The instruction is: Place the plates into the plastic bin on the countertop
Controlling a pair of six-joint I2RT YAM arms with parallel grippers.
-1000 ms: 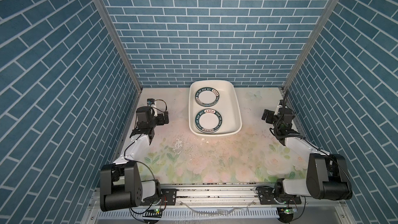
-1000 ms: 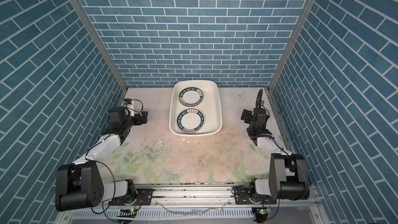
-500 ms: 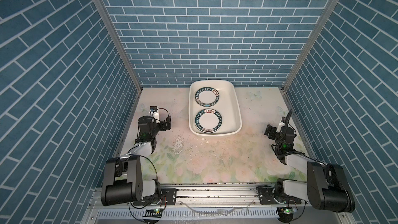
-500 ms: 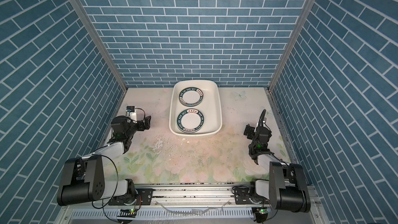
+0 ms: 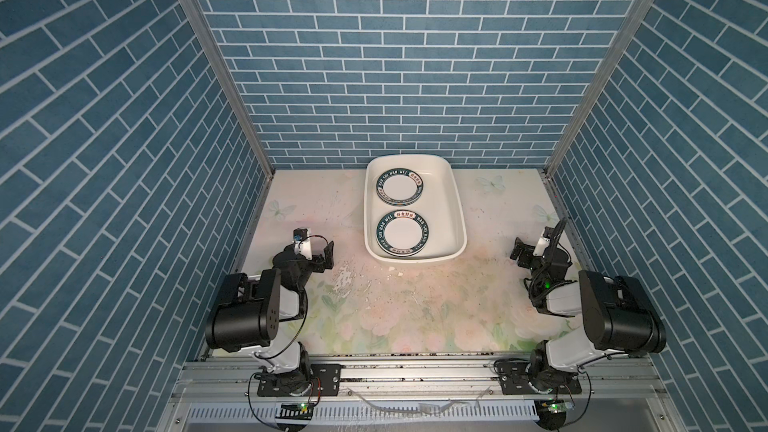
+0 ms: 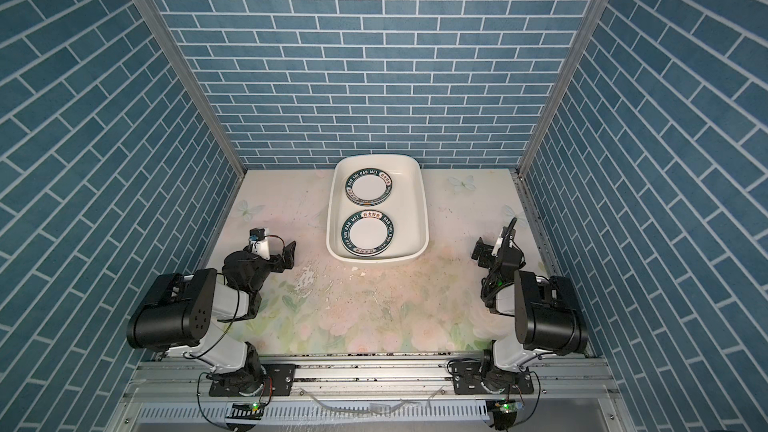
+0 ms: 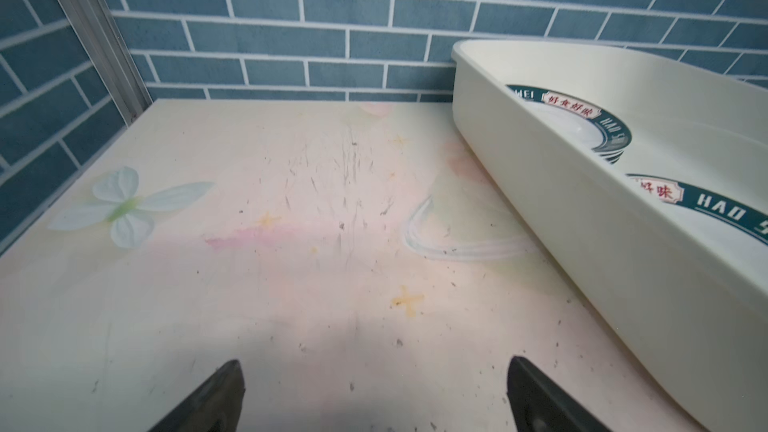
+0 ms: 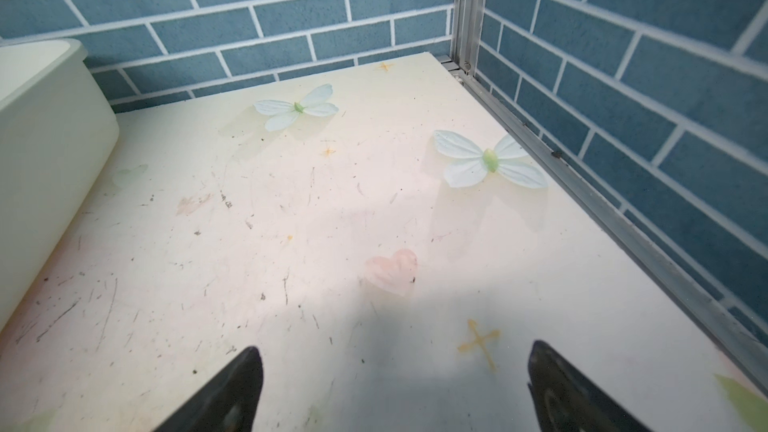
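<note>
On countertop: plates lie in plastic bin | left hand apart, empty | right hand apart, empty

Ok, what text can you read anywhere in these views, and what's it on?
"HAO SHI HAO WEI": dark teal rim of the far round white plate in the white plastic bin.
"好食好味": red, on that rim's white label.
Both repeat on the near round white plate.
Nothing else legible.
</note>
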